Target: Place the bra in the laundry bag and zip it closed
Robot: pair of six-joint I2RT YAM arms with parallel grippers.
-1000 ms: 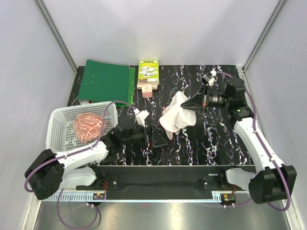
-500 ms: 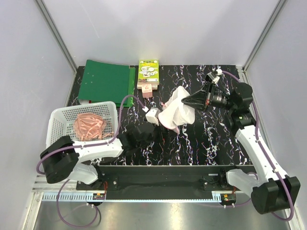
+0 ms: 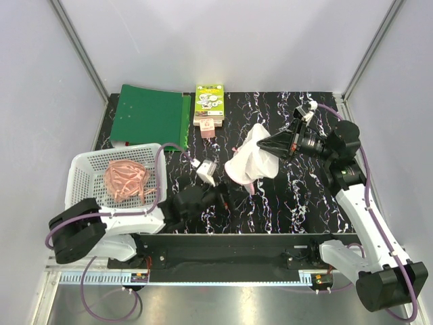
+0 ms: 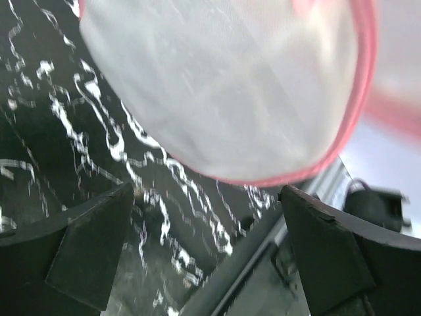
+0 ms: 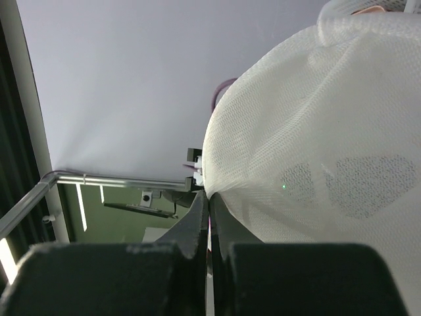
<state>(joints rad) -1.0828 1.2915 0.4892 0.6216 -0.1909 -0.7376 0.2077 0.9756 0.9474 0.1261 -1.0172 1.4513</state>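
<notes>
a: where to look for the bra (image 3: pixel 125 181)?
b: crumpled in the basket (image 3: pixel 78 179), far left, well apart from the bag (image 3: pixel 250 162). not yet packed.
a: and the bag?
b: mid-table, hanging from the right gripper (image 3: pixel 265 143), clamped shut on a thin pinch of mesh near the top. hard to tell whether touching the table (image 3: pixel 298 203) at the bottom. just below and beside it, the left gripper (image 3: pixel 226 198), spread wide, gripping nothing.
a: likely to go wrong how?
b: probably by slipping: so little mesh in that pinch, easy to lose with any tug. also by closing the left on the dome instead of the pink rim, catching both halves and leaving no mouth. later, by snagging thin straps on the basket lattice.
a: and underfoot?
b: black, white-veined, glossy. little grip for a dropped pouch, at a guess.
a: around it?
b: a green folder (image 3: pixel 145 115) and a small box (image 3: pixel 209 101) at the back. pale walls, metal posts in the corners.
</notes>
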